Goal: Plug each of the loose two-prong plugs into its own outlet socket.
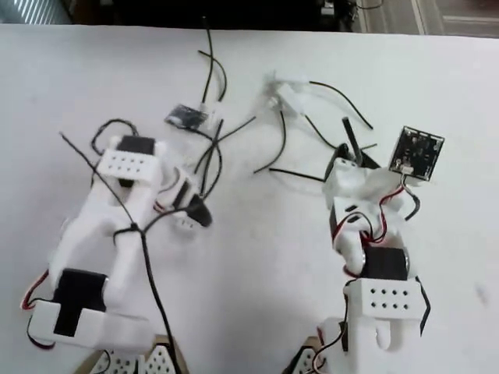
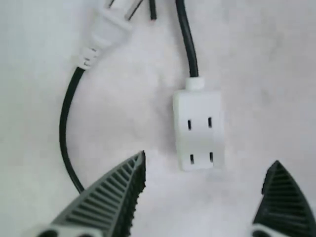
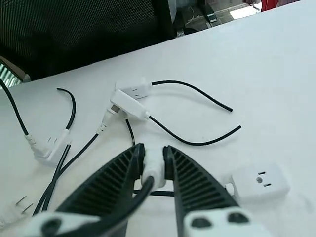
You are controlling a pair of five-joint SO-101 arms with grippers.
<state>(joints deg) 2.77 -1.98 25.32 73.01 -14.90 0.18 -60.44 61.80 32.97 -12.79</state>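
Your right gripper (image 3: 153,150) is clamping a white plug (image 3: 154,170) between narrow fingers. The plug's long axis is running along the jaws, with its cord trailing back toward the wrist. A single socket (image 3: 259,181) is lying near it. Your left gripper (image 2: 210,162) is hanging wide open over a double socket (image 2: 197,123), whose long axis is pointing into the gap, cord end away. A loose plug (image 2: 106,29) is lying beyond, prongs pointing away from the fingers.
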